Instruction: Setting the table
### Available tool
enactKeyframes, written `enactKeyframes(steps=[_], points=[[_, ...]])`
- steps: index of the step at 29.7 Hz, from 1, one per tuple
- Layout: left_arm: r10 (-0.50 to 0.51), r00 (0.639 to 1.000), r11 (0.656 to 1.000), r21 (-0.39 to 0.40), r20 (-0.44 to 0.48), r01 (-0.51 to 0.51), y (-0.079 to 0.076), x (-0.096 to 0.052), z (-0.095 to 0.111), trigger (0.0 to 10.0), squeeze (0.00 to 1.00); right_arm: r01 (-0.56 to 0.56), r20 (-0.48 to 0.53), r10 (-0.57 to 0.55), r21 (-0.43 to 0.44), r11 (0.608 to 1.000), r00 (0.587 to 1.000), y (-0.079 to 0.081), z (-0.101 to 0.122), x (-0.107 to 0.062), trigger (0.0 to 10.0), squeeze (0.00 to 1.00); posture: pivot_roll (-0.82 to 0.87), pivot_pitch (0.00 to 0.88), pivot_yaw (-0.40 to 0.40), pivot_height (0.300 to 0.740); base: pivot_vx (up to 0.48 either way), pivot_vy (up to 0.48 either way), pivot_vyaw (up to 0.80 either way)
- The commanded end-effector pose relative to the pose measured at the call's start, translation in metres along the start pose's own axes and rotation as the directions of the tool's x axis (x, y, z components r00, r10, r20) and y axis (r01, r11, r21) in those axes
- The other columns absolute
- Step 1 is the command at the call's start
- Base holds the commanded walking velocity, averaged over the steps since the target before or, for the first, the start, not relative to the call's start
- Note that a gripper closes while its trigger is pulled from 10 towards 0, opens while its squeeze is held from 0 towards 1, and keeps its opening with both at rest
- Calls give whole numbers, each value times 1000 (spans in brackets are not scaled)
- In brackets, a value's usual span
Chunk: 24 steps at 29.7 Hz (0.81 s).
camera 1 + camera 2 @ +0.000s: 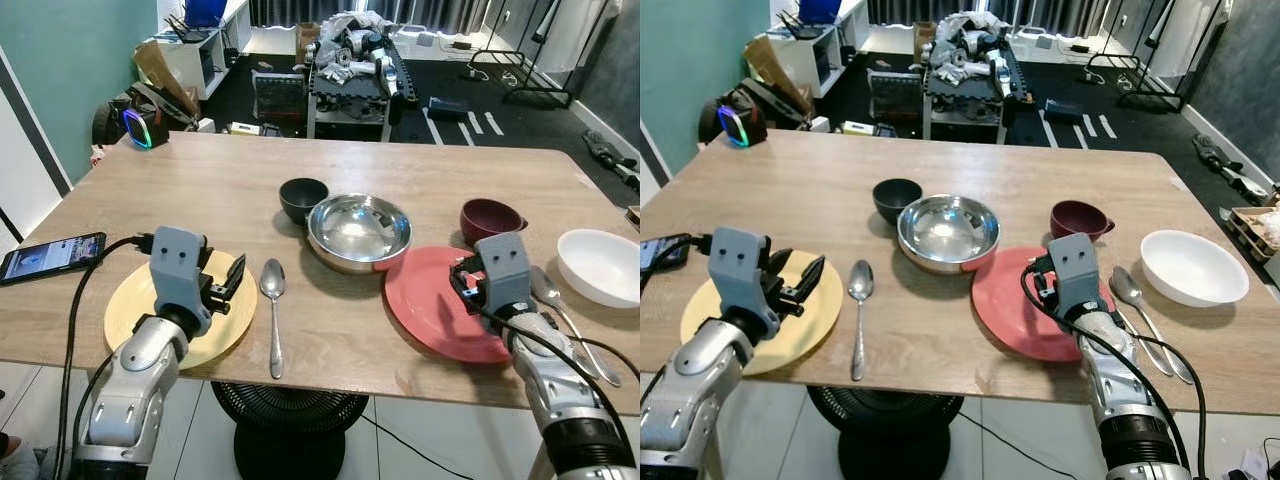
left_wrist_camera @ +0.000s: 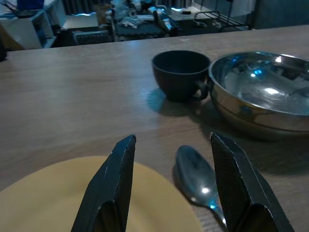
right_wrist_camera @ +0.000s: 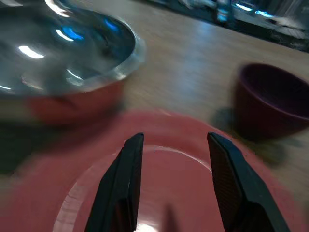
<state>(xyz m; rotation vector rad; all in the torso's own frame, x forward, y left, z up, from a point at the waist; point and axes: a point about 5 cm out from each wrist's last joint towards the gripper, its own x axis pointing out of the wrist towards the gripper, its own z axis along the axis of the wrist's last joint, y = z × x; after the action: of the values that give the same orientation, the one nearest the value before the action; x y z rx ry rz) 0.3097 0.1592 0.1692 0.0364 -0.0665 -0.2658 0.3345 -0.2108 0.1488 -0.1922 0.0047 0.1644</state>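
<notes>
Left claw over yellow plate, fingers spread.

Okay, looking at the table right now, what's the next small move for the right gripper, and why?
Probably lower the open right gripper onto the red plate to grip its rim. It hovers empty above the plate, and the steel bowl overlaps the plate's far edge, so the plate likely needs sliding clear.
</notes>
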Motion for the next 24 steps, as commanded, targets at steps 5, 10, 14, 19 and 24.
enactKeyframes(steps=[5, 10, 14, 19, 24], points=[[7, 999, 1000, 13, -51, -6, 1, 5, -8, 10000, 0, -41, 56, 32, 164, 986, 998, 20, 11, -1, 10000, 0, 16, 0, 84, 740, 0, 0, 0], [5, 998, 999, 37, -69, -2, -1, 12, -10, 10000, 0, -93, 67, 82, 181, 979, 994, 44, 16, 1, 10000, 0, 17, 0, 83, 740, 0, 0, 0], [4, 997, 999, 41, -76, -1, -1, 11, -11, 10000, 0, -88, 57, 79, 177, 980, 995, 46, 14, -1, 10000, 0, 16, 0, 84, 740, 0, 0, 0], [18, 996, 998, 53, -82, -14, 2, 8, -13, 10000, 0, -110, 81, 91, 257, 960, 992, 48, 16, -9, 10000, 0, 17, 0, 82, 740, 0, 0, 0], [21, 996, 998, 54, -84, -17, 1, 8, -15, 10000, 0, -84, 88, 66, 232, 969, 994, 57, 23, -7, 10000, 0, 18, 0, 80, 740, 0, 0, 0]])
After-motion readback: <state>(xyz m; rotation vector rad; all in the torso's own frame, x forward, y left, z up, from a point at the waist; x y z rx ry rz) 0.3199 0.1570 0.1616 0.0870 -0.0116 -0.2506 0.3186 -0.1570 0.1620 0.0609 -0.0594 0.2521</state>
